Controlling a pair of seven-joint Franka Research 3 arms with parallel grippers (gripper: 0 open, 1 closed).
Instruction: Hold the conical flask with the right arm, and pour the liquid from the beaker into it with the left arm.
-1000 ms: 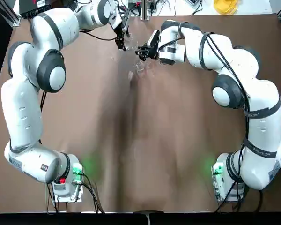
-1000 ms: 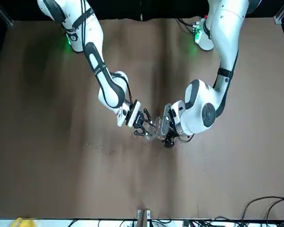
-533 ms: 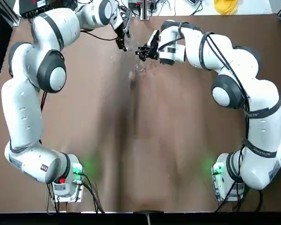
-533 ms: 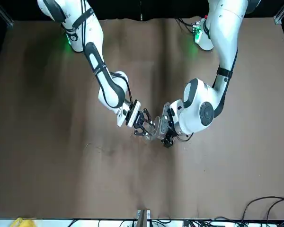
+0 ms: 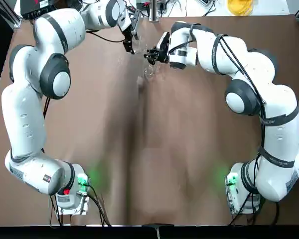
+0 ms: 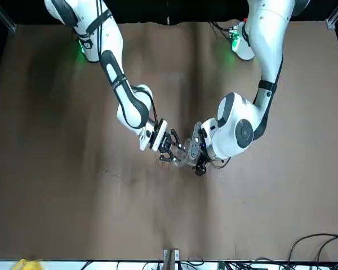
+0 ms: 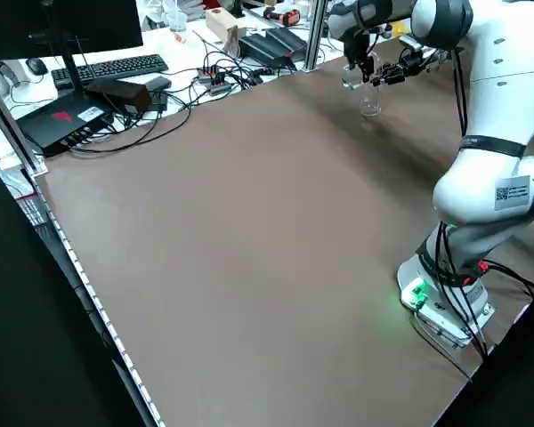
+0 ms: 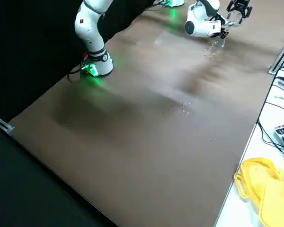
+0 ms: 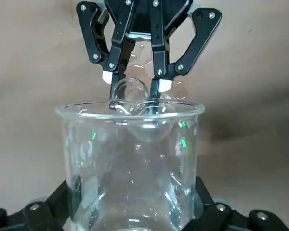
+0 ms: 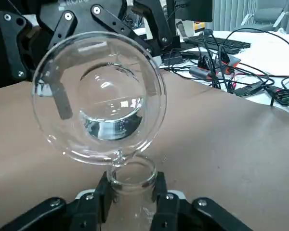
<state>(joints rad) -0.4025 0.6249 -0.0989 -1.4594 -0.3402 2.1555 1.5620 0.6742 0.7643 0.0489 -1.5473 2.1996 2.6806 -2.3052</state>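
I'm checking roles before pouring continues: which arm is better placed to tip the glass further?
The left, I'd judge: its gripper holds the beaker, rim over the flask's mouth, while the right gripper steadies the flask's neck.

In the right wrist view, the letters "ROBO" can be read on the black body of the left hand (image 10: 102,74). The white label (image 7: 513,192) on the left arm (image 7: 494,107) has print too small for reading.

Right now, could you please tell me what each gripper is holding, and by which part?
Left gripper: the beaker, by its side walls. Right gripper: the flask, by its neck.
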